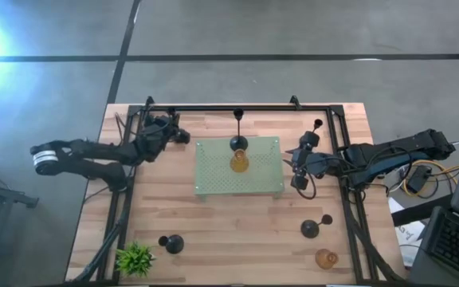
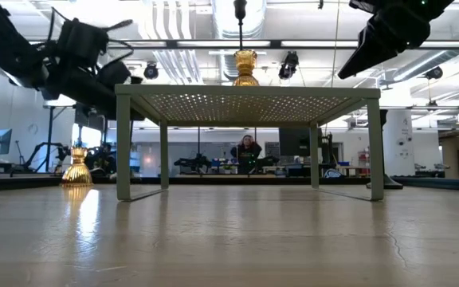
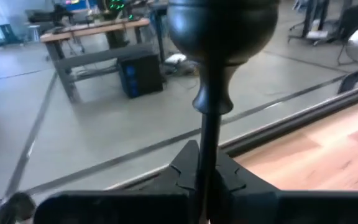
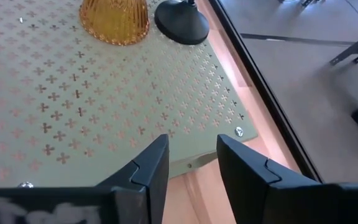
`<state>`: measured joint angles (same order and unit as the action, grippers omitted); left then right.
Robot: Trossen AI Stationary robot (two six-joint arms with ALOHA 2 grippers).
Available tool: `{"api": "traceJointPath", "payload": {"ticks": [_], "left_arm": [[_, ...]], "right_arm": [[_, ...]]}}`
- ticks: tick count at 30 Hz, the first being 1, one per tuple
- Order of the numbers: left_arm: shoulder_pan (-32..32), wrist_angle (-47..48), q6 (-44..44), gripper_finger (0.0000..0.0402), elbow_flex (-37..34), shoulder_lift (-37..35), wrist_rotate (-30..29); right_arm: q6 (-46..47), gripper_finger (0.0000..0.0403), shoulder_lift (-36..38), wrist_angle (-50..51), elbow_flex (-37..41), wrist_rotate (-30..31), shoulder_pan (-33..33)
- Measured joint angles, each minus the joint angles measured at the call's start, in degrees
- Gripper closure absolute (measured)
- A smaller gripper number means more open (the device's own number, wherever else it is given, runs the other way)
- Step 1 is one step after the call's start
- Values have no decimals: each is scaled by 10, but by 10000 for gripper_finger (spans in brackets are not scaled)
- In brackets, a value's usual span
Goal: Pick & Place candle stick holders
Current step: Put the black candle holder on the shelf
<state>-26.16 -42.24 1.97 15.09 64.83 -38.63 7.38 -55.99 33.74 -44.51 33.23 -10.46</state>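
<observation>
Black turned candle stick holder clamped by its thin stem in the left gripper, upper left of the high view.

Going left to right: the left jaws are clenched on the stem, dome base away from the wrist camera, so its long axis runs out from the jaws; it looks rigid, smooth and bottom-heavy, best pinched low on the stem near the base. A second black domed holder and a ribbed amber glass holder stand upright on the pale green perforated raised platform at centre, touching or nearly so; the amber one looks fragile and slippery. The right gripper hovers just beside the platform's right edge, jaws parted and empty. More holders stand on the wooden table along the lower edge.
</observation>
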Motion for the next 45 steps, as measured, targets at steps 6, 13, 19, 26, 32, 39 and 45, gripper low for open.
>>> {"api": "traceJointPath", "payload": {"ticks": [6, 13, 19, 26, 32, 39, 45], "left_arm": [[3, 69, 0, 394, 28, -92, 67], [22, 395, -9, 394, 167, -208, 68], [66, 554, -9, 394, 293, -242, 123], [162, 568, 16, 394, 356, -220, 298], [316, 537, 1, 394, 371, -164, 284], [452, 452, -12, 394, 372, -109, 211], [492, 386, -3, 394, 375, -45, 208]], "right_arm": [[0, 292, 0, 2, 0, 0, 0], [1, 305, 0, 4, 0, 0, 0], [1, 316, 0, 4, 0, 0, 0], [0, 328, 0, 4, 0, 0, 0], [0, 335, 0, 3, 0, -1, 0], [1, 325, 1, 3, 0, -1, 0], [1, 327, 1, 0, 0, -1, 0]]}}
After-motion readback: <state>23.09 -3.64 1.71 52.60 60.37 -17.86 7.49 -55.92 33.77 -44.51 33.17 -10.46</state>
